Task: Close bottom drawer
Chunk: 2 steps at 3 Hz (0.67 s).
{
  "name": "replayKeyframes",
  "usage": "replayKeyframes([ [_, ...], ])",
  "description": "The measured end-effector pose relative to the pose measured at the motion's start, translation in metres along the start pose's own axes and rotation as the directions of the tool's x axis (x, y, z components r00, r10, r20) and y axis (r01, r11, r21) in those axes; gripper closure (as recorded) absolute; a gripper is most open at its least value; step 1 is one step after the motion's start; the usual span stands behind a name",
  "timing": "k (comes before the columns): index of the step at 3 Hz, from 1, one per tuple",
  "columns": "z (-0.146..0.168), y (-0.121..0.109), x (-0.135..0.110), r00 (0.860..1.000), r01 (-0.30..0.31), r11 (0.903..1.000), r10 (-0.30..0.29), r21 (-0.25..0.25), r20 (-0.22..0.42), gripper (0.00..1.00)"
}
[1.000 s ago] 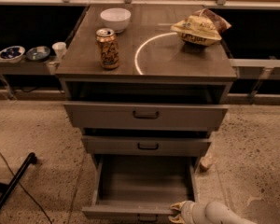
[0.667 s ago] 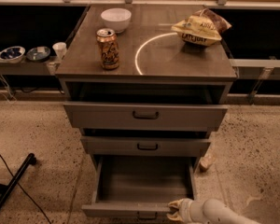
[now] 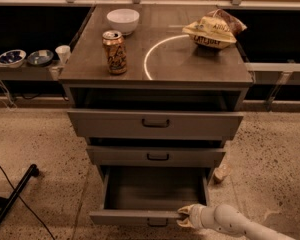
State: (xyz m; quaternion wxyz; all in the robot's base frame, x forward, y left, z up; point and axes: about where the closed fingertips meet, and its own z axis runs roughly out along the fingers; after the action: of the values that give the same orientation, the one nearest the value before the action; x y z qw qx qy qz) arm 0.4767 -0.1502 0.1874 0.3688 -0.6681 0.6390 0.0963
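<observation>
Table (image 3: 190, 69) with three drawers: the bottom drawer (image 3: 135, 217) stands pulled out, near the floor. Your claw (image 3: 186, 217) touches its front's right end; I cannot tell its opening. It looks rigid and probably free-sliding, so push the flat front.

Three drawers (image 3: 115, 125) (image 3: 120, 155) (image 3: 125, 217), one can (image 3: 115, 52), one chip bag (image 3: 212, 33), three bowls (image 3: 123, 20) (image 3: 11, 57) (image 3: 40, 57), one cup (image 3: 63, 54), one claw (image 3: 183, 216) at the bottom drawer (image 3: 125, 217)

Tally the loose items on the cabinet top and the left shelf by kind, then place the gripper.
Bowls: 3
Cans: 1
Snack bags: 1
Cups: 1
Total: 6
Gripper at the open bottom drawer front.
</observation>
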Motion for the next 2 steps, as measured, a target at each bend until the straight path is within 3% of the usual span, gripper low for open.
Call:
replayKeyframes([
  [1, 0.0029, -0.0094, -0.0029, 1.0, 0.011, 0.9999, -0.012, 0.005, 0.01, 0.99],
  [2, 0.0035, -0.0151, -0.0043, 1.0, 0.018, 0.9998, -0.018, 0.01, 0.019, 0.81],
])
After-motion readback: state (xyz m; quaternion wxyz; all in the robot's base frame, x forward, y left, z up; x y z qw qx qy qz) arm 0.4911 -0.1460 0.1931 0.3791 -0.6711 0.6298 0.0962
